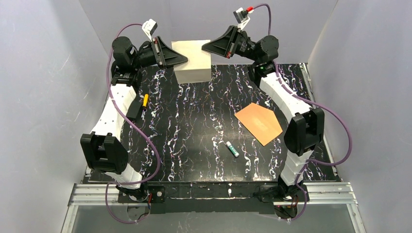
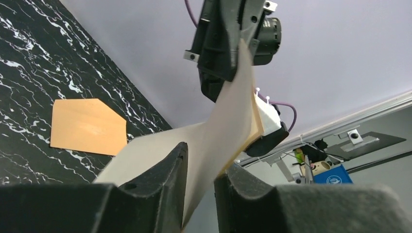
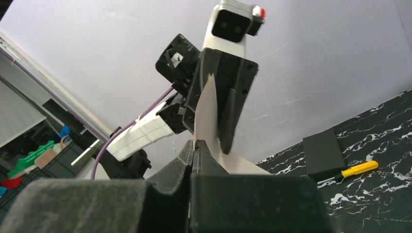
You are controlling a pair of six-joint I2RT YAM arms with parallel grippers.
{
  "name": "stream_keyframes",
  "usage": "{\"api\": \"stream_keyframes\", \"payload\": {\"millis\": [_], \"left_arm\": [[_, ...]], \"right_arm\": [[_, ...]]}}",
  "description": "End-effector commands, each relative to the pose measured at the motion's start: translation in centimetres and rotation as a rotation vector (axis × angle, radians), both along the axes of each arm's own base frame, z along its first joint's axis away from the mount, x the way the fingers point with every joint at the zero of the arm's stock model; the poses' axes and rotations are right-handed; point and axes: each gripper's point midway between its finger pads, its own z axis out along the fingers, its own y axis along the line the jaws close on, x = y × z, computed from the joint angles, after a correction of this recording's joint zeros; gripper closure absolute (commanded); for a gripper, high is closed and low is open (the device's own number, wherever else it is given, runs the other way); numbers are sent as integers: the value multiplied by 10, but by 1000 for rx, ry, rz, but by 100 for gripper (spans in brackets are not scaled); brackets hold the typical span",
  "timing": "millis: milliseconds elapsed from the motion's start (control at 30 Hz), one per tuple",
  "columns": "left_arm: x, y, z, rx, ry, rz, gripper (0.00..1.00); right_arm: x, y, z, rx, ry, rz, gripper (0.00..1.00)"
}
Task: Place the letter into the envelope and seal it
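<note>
The letter [image 1: 192, 62] is held in the air above the far edge of the desk [image 1: 194, 121], stretched between the two tools and well apart from the envelope [image 1: 259, 122], which lies flat and unheld on the near right part of the desk; the sheet is seen in the left wrist view to be bowed and twisted along its length. The right tool [image 3: 194, 145] is clamped tight on one edge of the sheet; the left tool [image 2: 204, 162] is set astride the opposite edge with its jaws narrowly apart, and whether the paper is truly pinched there cannot be told. Several failures are judged possible: should the tools be drawn apart or turned against each other, the sheet could be creased afresh or torn at a clamped edge; should the right hold be given up before the left is secure, the letter would drop onto the desk; since the envelope is pinned by nothing, it could be pushed along the surface, toward the glue stick [image 1: 231, 148] lying near it, when insertion is tried. Both arms are reached far forward with elbows raised and wrists turned inward, so that the tools are levelled at each other across the sheet.
</note>
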Motion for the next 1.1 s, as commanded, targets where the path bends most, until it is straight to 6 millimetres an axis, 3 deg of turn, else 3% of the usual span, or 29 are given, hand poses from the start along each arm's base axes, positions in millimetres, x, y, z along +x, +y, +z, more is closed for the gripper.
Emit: {"api": "stream_keyframes", "payload": {"millis": [0,100,167,233,267,300,433,567,633,667,867,967,1067], "left_arm": [[-22,6,33,-12,-93,-27,77],[-19,10,36,-13,-102,-14,68],[-18,12,38,-14,-105,-8,67],[-16,12,37,-15,-100,-6,80],[-15,11,37,-16,-94,-7,94],[-15,12,37,-17,-95,-7,100],[-15,12,40,-17,-113,-1,100],[-7,21,46,-13,-169,57,100],[7,31,36,-8,-162,119,100],[17,39,30,-14,-134,168,100],[37,57,14,10,-161,353,100],[44,67,14,26,-167,463,100],[50,75,10,30,-128,545,100]], "right_arm": [[-6,0,9,7,-34,17,99],[-5,1,3,-19,-22,20,99],[-5,1,0,-29,-14,23,99],[-5,1,0,-30,-13,19,99],[-5,1,-1,-30,-14,19,99],[-5,2,0,-28,-13,18,99],[3,2,-1,-17,12,-13,99],[27,-2,-4,25,99,-160,50],[36,-4,-7,58,166,-226,26],[41,-6,-11,71,201,-266,20],[75,-36,-60,-38,450,-644,12],[77,-45,-74,-102,538,-729,12],[75,-40,-88,-172,639,-771,16]]}}
